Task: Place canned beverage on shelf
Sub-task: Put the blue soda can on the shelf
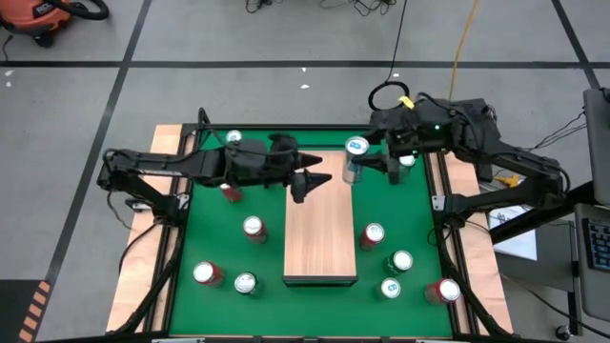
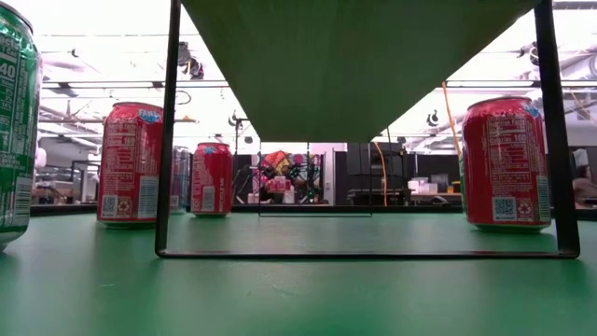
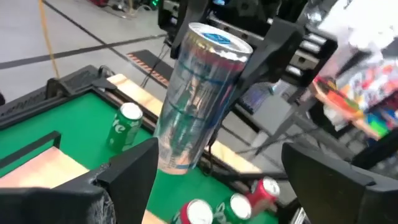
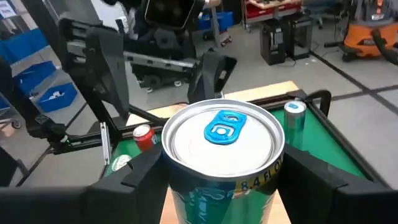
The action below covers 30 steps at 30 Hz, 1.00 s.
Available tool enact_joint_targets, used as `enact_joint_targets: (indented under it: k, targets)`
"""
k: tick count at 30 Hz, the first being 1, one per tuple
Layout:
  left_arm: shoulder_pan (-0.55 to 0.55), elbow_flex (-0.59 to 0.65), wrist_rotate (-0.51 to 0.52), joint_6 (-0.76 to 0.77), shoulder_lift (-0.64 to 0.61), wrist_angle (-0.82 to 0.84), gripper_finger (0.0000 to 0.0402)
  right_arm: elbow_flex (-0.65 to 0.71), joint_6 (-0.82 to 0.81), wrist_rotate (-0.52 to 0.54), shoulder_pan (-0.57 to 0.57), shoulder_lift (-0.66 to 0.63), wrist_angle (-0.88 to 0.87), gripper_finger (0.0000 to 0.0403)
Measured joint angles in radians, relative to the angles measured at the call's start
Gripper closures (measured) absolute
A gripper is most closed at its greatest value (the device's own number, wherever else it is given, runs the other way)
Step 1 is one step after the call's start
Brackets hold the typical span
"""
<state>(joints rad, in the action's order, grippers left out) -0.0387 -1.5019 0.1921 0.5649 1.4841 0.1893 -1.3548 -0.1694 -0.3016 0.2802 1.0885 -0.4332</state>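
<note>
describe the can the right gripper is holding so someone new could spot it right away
Find the pale wooden shelf in the middle of the green table. Just past its far right corner, the right gripper holds a tall silver can with a blue pull tab; most other cans, red or green, stand shorter.

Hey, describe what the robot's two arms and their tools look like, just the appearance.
Both arms are dark, nearly black, built of jointed segments with black cables running along them. The left tool ends in two blunt, wedge-shaped black fingers. The right tool has matching flat black fingers. A small green light glows on the right arm near its wrist.
</note>
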Motion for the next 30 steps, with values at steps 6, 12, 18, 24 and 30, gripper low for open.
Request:
enact_joint_targets:
  k: [6,12,18,24,30]
  targets:
    - [0.042,0.0,-0.064,0.028,-0.025,0.03,0.0059,0.052,0.003,0.085,0.006,0.02,0.097,0.0167]
    - [0.055,0.0,-0.065,0.005,-0.034,0.07,0.0059,0.213,0.017,0.087,0.055,0.021,0.229,0.0167]
    - [0.071,0.0,-0.065,0.031,-0.035,0.126,0.0059,0.326,0.047,-0.002,0.151,0.049,0.425,0.0167]
    - [0.092,0.0,-0.065,0.032,-0.035,0.158,0.0059,0.348,0.084,-0.113,0.24,0.123,0.453,0.0167]
    - [0.103,0.0,-0.065,0.032,-0.035,0.161,0.0059,0.347,0.112,-0.121,0.272,0.17,0.491,0.0167]
